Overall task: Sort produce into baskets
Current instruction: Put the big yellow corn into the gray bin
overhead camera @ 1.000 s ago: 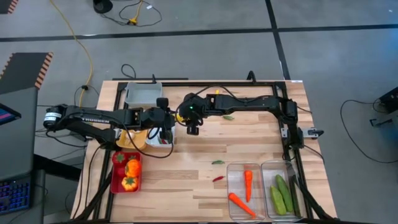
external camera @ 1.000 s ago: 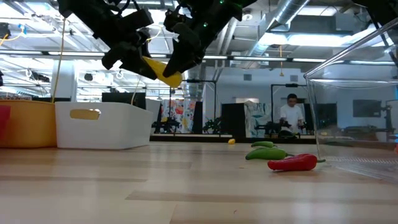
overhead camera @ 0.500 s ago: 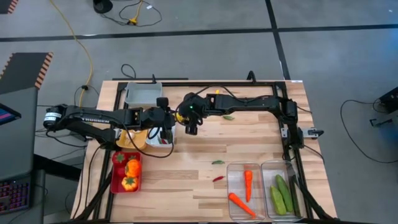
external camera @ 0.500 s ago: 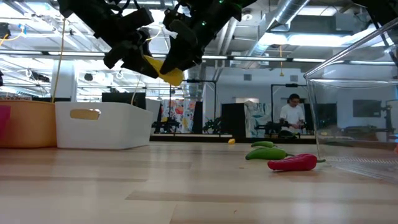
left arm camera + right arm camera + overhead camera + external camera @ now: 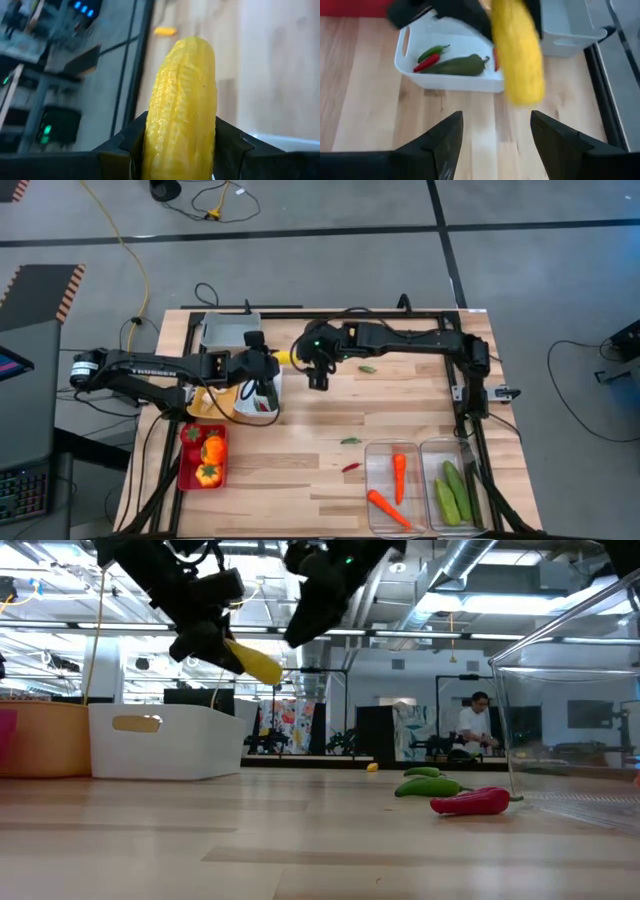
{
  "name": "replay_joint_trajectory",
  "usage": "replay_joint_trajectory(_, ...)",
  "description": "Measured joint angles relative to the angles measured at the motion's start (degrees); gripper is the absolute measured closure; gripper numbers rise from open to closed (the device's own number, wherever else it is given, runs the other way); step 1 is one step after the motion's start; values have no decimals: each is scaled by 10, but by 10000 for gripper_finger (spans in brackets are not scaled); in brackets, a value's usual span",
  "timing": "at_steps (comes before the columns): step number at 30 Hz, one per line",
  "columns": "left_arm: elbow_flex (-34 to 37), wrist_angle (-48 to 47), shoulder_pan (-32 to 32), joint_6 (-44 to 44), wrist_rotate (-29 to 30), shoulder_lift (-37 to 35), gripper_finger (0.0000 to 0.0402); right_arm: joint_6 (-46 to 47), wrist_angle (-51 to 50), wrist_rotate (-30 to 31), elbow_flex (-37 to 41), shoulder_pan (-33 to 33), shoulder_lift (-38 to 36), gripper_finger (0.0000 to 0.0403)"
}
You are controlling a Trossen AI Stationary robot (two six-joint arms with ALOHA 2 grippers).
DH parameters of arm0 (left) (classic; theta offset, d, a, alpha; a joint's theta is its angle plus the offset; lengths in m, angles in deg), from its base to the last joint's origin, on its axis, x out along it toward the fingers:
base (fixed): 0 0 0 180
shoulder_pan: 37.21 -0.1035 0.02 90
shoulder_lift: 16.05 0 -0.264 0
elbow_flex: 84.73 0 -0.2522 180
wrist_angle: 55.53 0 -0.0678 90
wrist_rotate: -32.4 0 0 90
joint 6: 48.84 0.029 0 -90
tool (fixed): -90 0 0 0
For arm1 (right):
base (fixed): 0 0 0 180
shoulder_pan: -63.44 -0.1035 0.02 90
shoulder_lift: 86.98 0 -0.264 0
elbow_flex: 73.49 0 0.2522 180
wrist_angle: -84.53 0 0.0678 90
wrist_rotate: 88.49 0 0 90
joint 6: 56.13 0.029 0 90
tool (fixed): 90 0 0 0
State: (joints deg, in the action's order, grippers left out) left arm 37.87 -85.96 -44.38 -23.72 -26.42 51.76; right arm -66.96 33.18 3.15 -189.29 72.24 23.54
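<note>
Left gripper (image 5: 268, 361) is clamped on the yellow corn cob (image 5: 181, 105), fingers on both sides of it; cob held up off the desk (image 5: 400, 405), poking out toward the desk's middle, just above the edge of the white bin (image 5: 451, 55); low view shows the cob (image 5: 252, 660) tilted, hanging at and past the white bin's (image 5: 165, 743) right end; right gripper (image 5: 317, 379) is close beside the cob, apart from it, fingers (image 5: 440, 145) spread wide with nothing between them; right wrist view looks past those fingers at the cob (image 5: 517, 55) hanging free in front.

White bin holds a dark green pepper (image 5: 457, 65), a red chili (image 5: 426, 62) and a small green chili (image 5: 432, 50); grey bin (image 5: 229, 330) sits at the desk's far edge, next to the white one; yellow bin (image 5: 208, 404) is under the left arm, mostly hidden; red bin (image 5: 203, 457) holds orange-red peppers (image 5: 210, 462).

Loose on the desk: green chili (image 5: 349, 441), red chili (image 5: 350, 467), another green piece (image 5: 367, 368) near the right arm; clear bin (image 5: 393, 485) has two carrots (image 5: 399, 474); second clear bin (image 5: 452, 485) has cucumbers (image 5: 452, 490).
</note>
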Motion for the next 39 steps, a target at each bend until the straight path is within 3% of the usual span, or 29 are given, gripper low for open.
replay_joint_trajectory(8, 0, -52, -83, -47, 26, 0, 256, 13, -61, 0, 0, 41, -46, 143)
replay_joint_trajectory(23, 0, -98, -245, -73, 28, 0, 256, 81, -77, 0, 21, 133, -44, 143)
replay_joint_trajectory(30, 0, -154, -291, -132, 99, 0, 256, 83, -85, 0, 21, 146, -44, 143)
replay_joint_trajectory(39, 0, -224, -324, -152, 43, 0, 256, 104, -66, 0, 21, 165, -44, 143)
